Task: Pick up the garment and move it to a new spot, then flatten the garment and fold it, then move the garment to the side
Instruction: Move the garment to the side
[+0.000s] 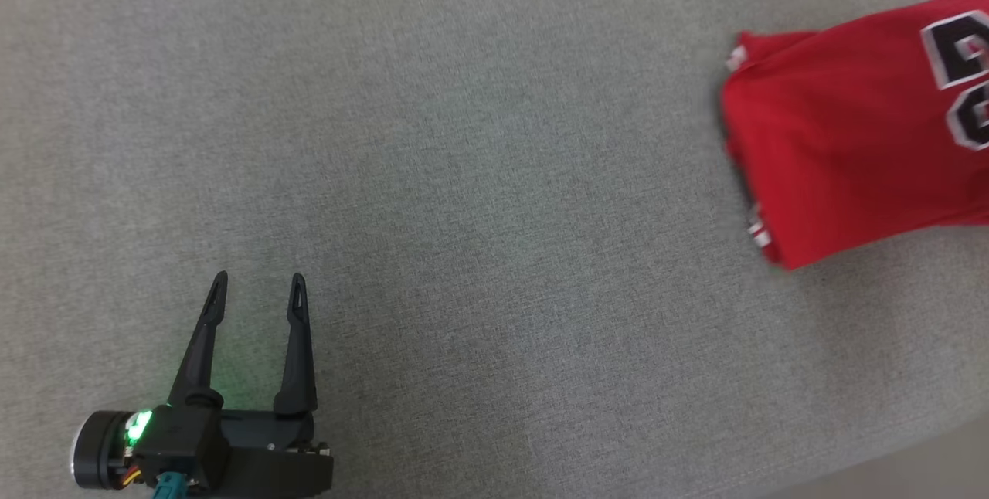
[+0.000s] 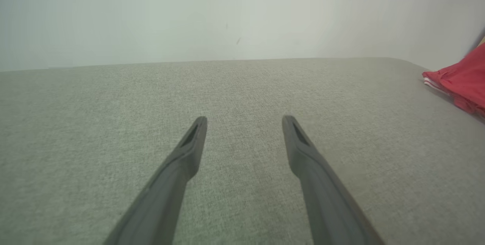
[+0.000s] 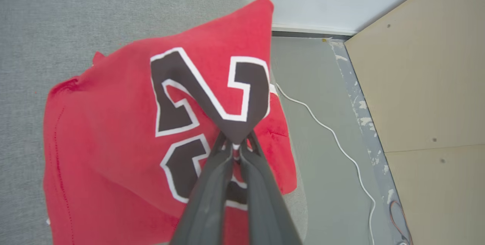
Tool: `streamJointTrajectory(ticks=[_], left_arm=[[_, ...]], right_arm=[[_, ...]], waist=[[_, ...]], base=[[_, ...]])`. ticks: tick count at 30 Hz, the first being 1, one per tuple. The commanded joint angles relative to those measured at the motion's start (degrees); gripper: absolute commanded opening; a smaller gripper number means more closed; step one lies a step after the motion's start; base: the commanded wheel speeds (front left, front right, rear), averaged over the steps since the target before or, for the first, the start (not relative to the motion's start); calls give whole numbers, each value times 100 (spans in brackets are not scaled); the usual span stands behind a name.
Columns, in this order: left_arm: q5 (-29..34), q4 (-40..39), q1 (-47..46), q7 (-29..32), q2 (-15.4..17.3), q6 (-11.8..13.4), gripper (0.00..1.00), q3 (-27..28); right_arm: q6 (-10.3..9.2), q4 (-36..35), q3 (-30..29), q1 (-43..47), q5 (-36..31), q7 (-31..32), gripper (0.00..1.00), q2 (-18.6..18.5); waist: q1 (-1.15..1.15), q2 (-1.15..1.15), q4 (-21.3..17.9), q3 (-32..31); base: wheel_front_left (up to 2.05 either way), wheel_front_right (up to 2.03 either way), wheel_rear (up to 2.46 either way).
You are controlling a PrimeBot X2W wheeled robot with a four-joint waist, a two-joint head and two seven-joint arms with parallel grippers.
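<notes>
Pinching the red garment [image 3: 94,142] at its printed number [image 3: 212,101], my right end effector [image 3: 235,143] holds light, limp cloth that I expect to sag; left end effector [image 1: 259,278] gapes empty.

The wide grey upholstered surface [image 1: 463,174] is woven cloth, matt, with a fine rough weave. On its far right, the red cloth garment [image 1: 842,136] looks soft, matt and faintly fuzzy; its black numerals with white edging [image 3: 170,74] look flatter and smoother. The left gripper [image 1: 259,276] has long dark fingers of matt plastic, and the right gripper [image 3: 237,147] the same. The pale wall [image 2: 227,10] is smooth and matt. The grey floor [image 3: 303,59] is smooth, its paint chipped beside the pale beige wooden panel [image 3: 428,85], which is flat and matt. The thin white cable [image 3: 333,135] looks smooth.
</notes>
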Motion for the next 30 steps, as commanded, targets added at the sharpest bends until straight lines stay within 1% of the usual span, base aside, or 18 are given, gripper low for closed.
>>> streamJointTrajectory(ticks=[1,8,12,16,21,22,26,29,30], left_arm=[[30,-27,-30,-14,43,-11,100,30],[105,-108,-84,-14,91,-60,100,60],[176,-169,-127,-14,111,-75,100,28],[236,-240,-130,-14,184,-74,100,40],[296,-398,-171,-13,312,-82,100,41],[296,-398,-171,-13,312,-82,100,41],[347,-613,-203,-13,407,-125,100,-30],[375,-804,-222,-14,481,-136,100,-72],[383,-857,-231,-14,500,-145,100,-94]], right_arm=[[-17,5,-72,-89,-82,-60,0,-115],[-17,261,-305,-62,-489,-340,0,-465],[-17,593,-560,10,-827,-792,0,-724],[-17,851,-848,89,-1055,-1154,0,-788],[-17,1218,-1094,144,-1276,-1803,0,-697],[-17,1218,-1094,144,-1276,-1803,0,-697],[-17,1503,-1281,74,-1530,-2307,0,-587],[-17,1628,-1411,17,-1718,-2659,0,-412],[-17,1643,-1436,-9,-1773,-2805,69,-354]], waist=[[-1,-1,-45,146],[-1,-1,50,349],[-1,-1,113,512],[-1,-1,90,643],[-1,-1,9,821],[-1,-1,9,821],[-1,-1,-100,949],[-1,-1,-207,1015],[-1,-1,-239,1025]], base=[[0,0,0],[0,0,0],[0,0,0],[0,0,0],[0,0,0],[0,0,0],[0,0,0],[0,0,0],[0,0,0]])
